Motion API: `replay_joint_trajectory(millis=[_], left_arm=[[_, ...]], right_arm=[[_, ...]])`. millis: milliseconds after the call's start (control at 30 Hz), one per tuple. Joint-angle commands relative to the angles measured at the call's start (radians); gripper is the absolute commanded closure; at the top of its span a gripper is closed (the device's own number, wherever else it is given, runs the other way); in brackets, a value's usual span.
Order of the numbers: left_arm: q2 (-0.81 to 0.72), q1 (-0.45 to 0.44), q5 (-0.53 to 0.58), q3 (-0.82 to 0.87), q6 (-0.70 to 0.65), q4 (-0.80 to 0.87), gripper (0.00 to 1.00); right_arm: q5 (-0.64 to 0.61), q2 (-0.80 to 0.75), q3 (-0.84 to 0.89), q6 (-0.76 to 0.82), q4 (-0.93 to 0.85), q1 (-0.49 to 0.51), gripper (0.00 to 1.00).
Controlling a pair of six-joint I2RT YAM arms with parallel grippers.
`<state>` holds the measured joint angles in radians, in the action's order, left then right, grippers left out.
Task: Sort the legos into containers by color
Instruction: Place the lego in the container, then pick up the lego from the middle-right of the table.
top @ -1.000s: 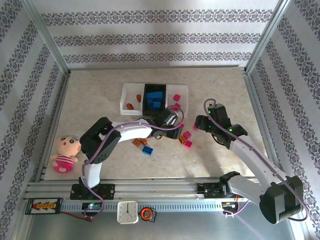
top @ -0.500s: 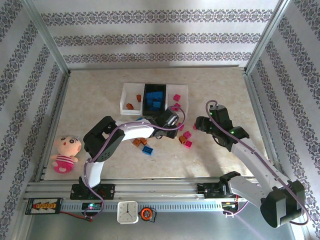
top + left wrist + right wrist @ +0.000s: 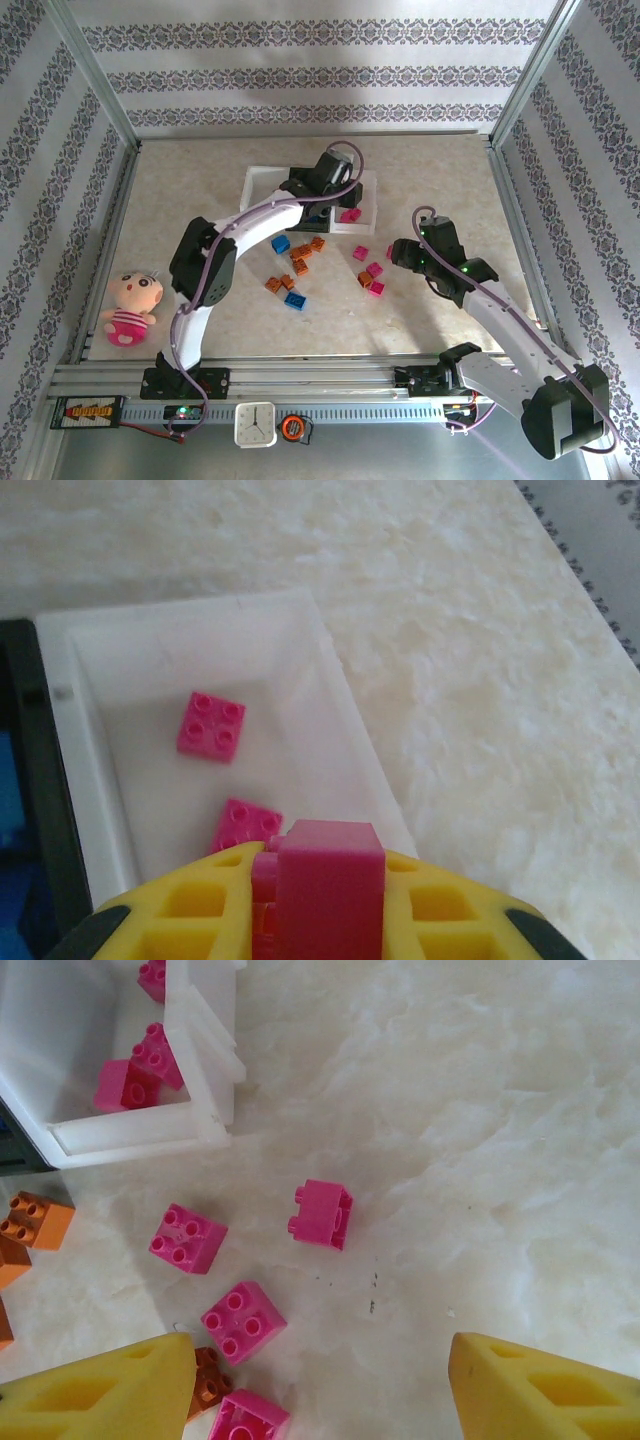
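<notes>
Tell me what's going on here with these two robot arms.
They're sorting toy bricks by color. The left gripper holds a pink brick over the white bin, where other pink bricks already lie. The right gripper is open above loose pink bricks on the table. Some orange bricks and blue bricks lie loose too.

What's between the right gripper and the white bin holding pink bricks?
In the right wrist view, four loose pink legos lie on the table between the open right gripper and the white bin.
</notes>
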<state>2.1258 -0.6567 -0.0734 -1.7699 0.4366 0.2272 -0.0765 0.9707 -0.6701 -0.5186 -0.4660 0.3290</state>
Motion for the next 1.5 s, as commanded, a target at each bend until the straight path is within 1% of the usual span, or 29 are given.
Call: replay_joint_trajectory(millis=[0,100,167,233,333,433,467,567,767,833,900,1067,1167,1233,1267,1300,1367,1467], left_arm=[[0.103,0.007,0.007,-0.083,-0.024,0.117,0.75],[0.161,0.008,0.019,-0.176,-0.026,0.145,0.65],[0.187,0.011,0.019,-0.228,-0.022,0.166,0.54],[0.191,0.014,0.010,-0.268,-0.017,0.178,0.47],[0.150,0.014,-0.004,-0.287,-0.016,0.167,0.39],[0.056,0.011,-0.031,-0.239,-0.010,0.123,0.32],[0.010,0.009,-0.038,-0.199,-0.010,0.096,0.29],[-0.145,-0.005,-0.050,-0.037,-0.006,-0.012,0.23],[-0.472,-0.021,-0.046,0.382,0.023,-0.177,0.14],[-0.579,-0.021,-0.018,0.522,0.035,-0.205,0.09],[-0.695,-0.023,0.026,0.670,0.043,-0.221,0.01],[-0.949,-0.023,0.146,0.948,0.068,-0.193,0.00],[-1.094,-0.023,0.220,1.082,0.086,-0.153,0.00],[-1.173,-0.020,0.260,1.154,0.096,-0.115,0.00],[-1.209,-0.018,0.276,1.185,0.102,-0.092,0.00],[-1.240,-0.017,0.292,1.207,0.109,-0.069,0.00],[-1.287,-0.015,0.310,1.256,0.114,-0.036,0.00],[-1.331,-0.003,0.331,1.304,0.134,0.010,0.00]], right_arm=[[0.016,-0.015,0.023,-0.023,0.006,-0.006,0.32],[0.022,-0.011,0.030,-0.035,0.004,-0.005,0.31],[0.029,-0.010,0.035,-0.041,0.004,-0.004,0.31],[0.030,-0.008,0.039,-0.046,0.006,-0.001,0.30],[0.030,0.008,0.041,-0.058,0.008,0.001,0.29],[0.049,0.043,0.043,-0.081,0.042,0.002,0.28],[0.053,0.064,0.042,-0.092,0.059,0.001,0.28],[0.064,0.145,0.029,-0.114,0.114,0.002,0.29],[0.112,0.336,-0.026,-0.126,0.230,-0.013,0.29],[0.109,0.397,-0.047,-0.121,0.253,-0.018,0.30],[0.100,0.459,-0.077,-0.115,0.263,-0.026,0.32],[0.086,0.590,-0.132,-0.099,0.282,-0.046,0.38],[0.076,0.654,-0.166,-0.090,0.261,-0.055,0.44],[0.077,0.676,-0.179,-0.078,0.248,-0.058,0.52],[0.076,0.671,-0.179,-0.077,0.244,-0.058,0.58],[0.079,0.658,-0.179,-0.069,0.242,-0.059,0.63],[0.076,0.612,-0.180,-0.051,0.233,-0.054,0.71],[0.092,0.509,-0.189,-0.024,0.200,-0.031,0.77]])
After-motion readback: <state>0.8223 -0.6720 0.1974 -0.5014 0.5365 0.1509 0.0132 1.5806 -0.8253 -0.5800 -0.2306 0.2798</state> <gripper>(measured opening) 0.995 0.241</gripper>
